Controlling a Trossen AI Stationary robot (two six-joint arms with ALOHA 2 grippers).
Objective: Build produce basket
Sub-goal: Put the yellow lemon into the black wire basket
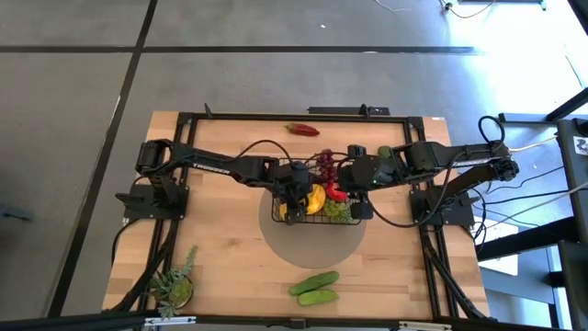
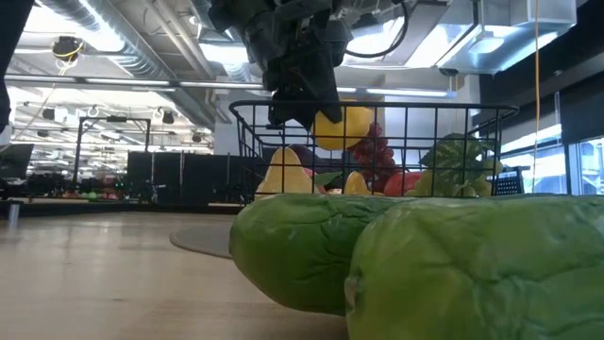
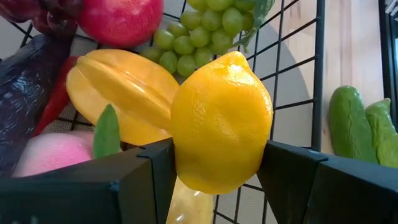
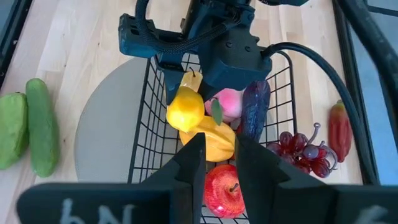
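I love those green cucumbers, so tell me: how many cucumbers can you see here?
2. Both cucumbers lie side by side on the table, outside the basket, near the table's front edge. Another could be hidden under the basket's fruit.

Glossy dimpled lemon [image 3: 221,121], black wire basket [image 4: 144,124], pale matt wood table [image 1: 230,267].
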